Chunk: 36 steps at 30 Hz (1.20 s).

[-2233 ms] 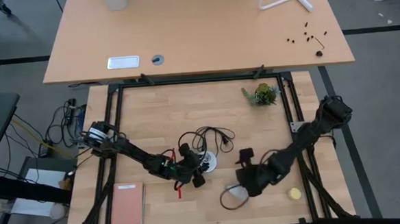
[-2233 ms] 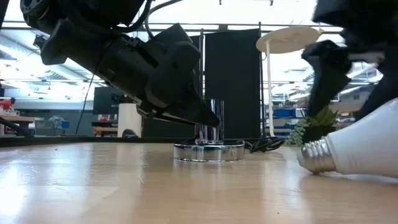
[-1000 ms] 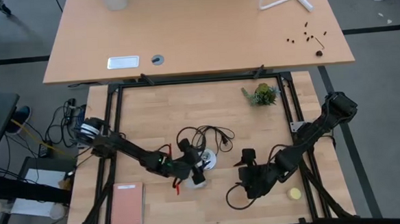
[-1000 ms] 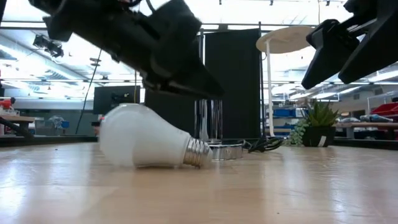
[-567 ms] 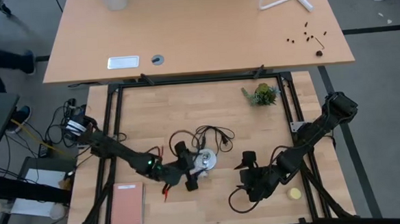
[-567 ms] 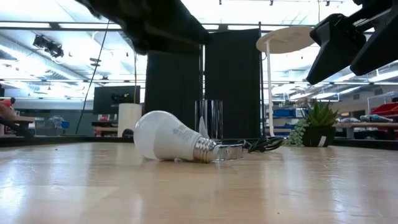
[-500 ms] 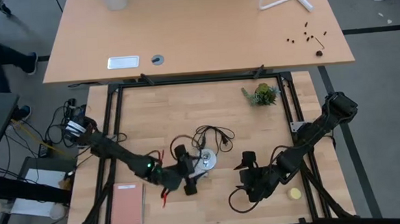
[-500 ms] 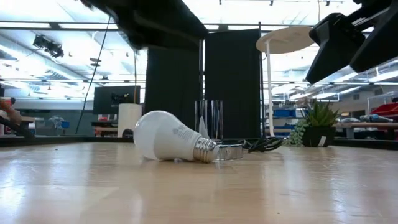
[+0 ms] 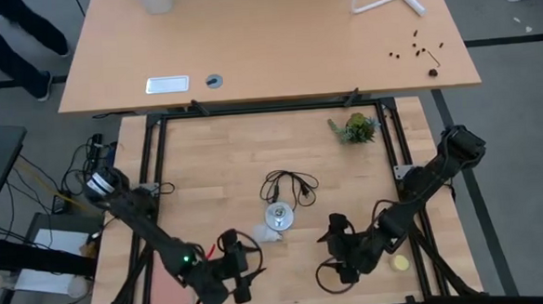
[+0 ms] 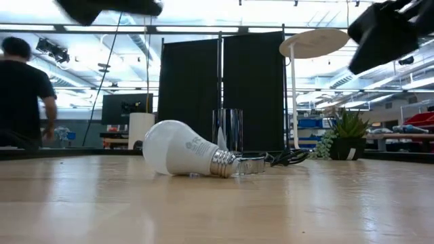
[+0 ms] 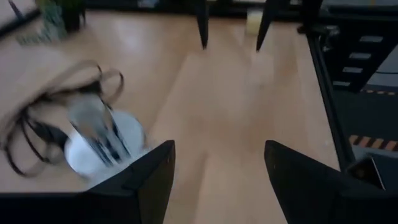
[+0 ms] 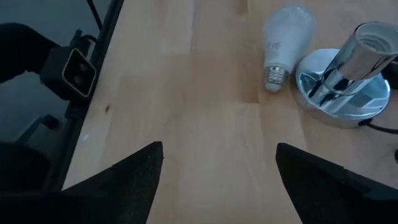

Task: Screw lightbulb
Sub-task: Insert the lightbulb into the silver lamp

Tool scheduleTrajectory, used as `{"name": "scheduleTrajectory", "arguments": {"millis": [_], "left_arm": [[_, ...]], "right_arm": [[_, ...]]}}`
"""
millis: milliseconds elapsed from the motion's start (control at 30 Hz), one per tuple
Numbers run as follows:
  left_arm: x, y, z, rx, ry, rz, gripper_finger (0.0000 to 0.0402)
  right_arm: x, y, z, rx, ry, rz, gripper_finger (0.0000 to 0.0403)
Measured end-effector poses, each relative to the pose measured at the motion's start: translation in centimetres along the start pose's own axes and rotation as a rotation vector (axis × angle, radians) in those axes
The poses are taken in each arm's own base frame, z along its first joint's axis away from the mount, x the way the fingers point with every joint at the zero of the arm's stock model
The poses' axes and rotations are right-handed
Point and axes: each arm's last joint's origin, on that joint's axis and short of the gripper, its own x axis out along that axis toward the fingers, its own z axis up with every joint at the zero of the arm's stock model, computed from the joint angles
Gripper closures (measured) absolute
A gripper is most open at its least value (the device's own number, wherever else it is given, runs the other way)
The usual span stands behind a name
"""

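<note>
- We see the lightbulb [image 9: 256,235] lying on its side on the table [image 9: 207,165], gripped by nothing; in the low view [image 10: 178,157] its screw end points at the silvery lamp base [image 10: 245,163] and looks to be touching it, though we can't confirm contact from that angle.
- From above, the bulb sits at about 8 o'clock of the lamp base [image 9: 278,216], just beside it, near table centre.
- The right wrist view shows the lightbulb [image 12: 285,38] with its threaded end just beside the base's rim [image 12: 342,87]; the upright socket tube rises from the disc.
- A black cord [image 9: 287,184] loops at 12 o'clock of the base.
- Left gripper [image 9: 240,282] is off the bulb, near the front edge at about 7 o'clock of the base; fingers [image 11: 140,181] spread wide, nothing between them.
- Right gripper [image 9: 335,253] is at about 4 o'clock of the base, well apart from the bulb; fingers [image 12: 130,177] also spread, empty.
- Small yellow round thing [image 9: 401,262] lies beside the right arm.
- Potted plant [image 9: 355,127] at 1 o'clock of the base, far side.
- A person [image 10: 22,95] shows in the room behind.
</note>
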Motion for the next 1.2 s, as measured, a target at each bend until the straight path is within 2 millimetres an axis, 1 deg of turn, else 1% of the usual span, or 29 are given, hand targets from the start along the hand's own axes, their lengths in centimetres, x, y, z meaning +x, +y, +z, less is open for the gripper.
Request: {"name": "scheduleTrajectory", "arguments": {"millis": [200, 333, 467, 567, 667, 733, 867, 1000, 1100, 1200], "left_arm": [[2.0, -1.4, -3.8, -0.097, 0.067, 0.0, 0.0153], [2.9, -1.6, -5.1, -0.153, 0.102, -0.004, 0.0153], [3.5, -1.3, -4.9, -0.184, 0.099, 0.002, 0.0153], [3.9, -1.0, -4.6, -0.183, 0.097, 0.014, 0.0153], [4.4, -0.6, -4.5, -0.186, 0.123, 0.012, 0.0153], [4.7, -0.3, -4.4, -0.181, 0.131, 0.026, 0.0153], [5.0, 0.3, -4.5, -0.156, 0.15, 0.062, 0.0153], [4.9, 0.9, -4.6, -0.11, 0.183, 0.102, 0.0153], [4.8, 1.3, -4.1, -0.076, 0.226, 0.164, 0.0153], [4.8, 1.9, -3.3, -0.036, 0.281, 0.241, 0.0153]], "right_arm": [[0.4, 1.6, -1.2, 0.005, 0.001, 0.029, 0.0089], [1.2, 2.1, -2.1, 0.009, 0.034, 0.039, 0.0089], [1.8, 2.6, -2.7, -0.003, 0.054, 0.069, 0.0089], [2.3, 3.1, -2.8, -0.017, 0.056, 0.123, 0.0089], [2.6, 3.2, -2.8, -0.022, 0.047, 0.136, 0.0089], [2.8, 3.0, -2.9, -0.035, 0.052, 0.116, 0.0089], [3.2, 2.5, -2.4, -0.049, 0.036, 0.104, 0.0089], [3.7, 1.6, -1.7, -0.028, 0.053, 0.126, 0.0089], [4.2, 0.8, -1.2, -0.015, 0.064, 0.139, 0.0089], [4.5, 0.5, -0.7, -0.034, 0.052, 0.151, 0.0089]]}}
